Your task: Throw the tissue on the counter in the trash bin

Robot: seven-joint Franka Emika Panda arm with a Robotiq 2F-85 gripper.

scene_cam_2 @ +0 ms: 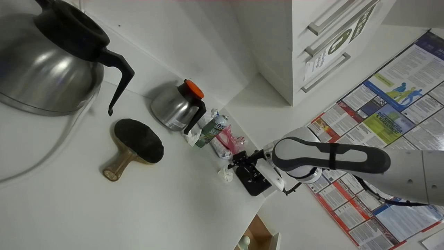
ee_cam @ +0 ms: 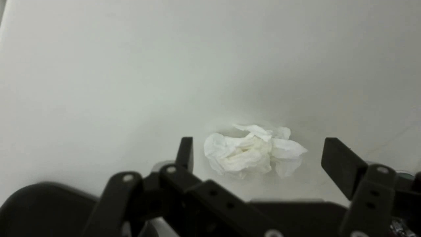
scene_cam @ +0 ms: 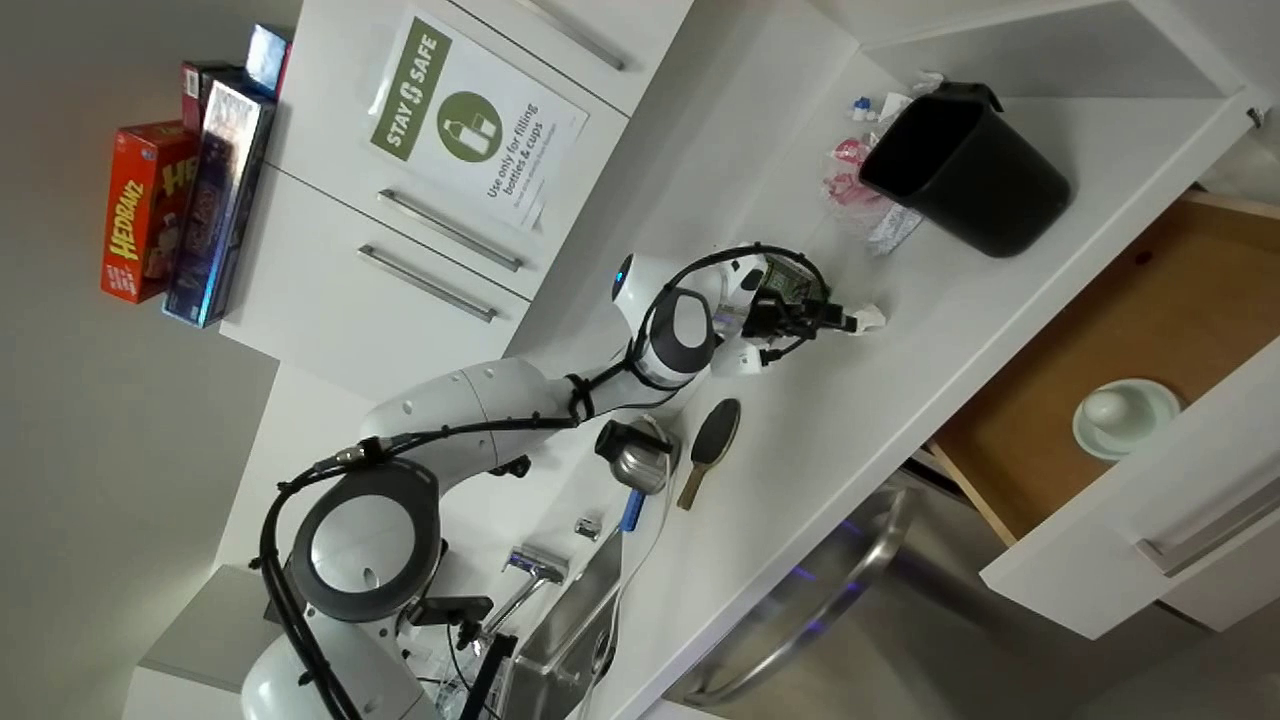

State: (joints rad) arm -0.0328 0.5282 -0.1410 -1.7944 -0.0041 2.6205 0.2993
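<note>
One crumpled tissue (ee_cam: 246, 154), wrist view — between wide-set fingers (ee_cam: 185, 154), clear of both.

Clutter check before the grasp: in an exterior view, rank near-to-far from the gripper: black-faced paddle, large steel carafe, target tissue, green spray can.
In an exterior view, from the gripper:
1. Target tissue, just below.
2. Green spray can, upper left.
3. Black-faced paddle, left.
4. Large steel carafe, far upper left, cut off.
</note>
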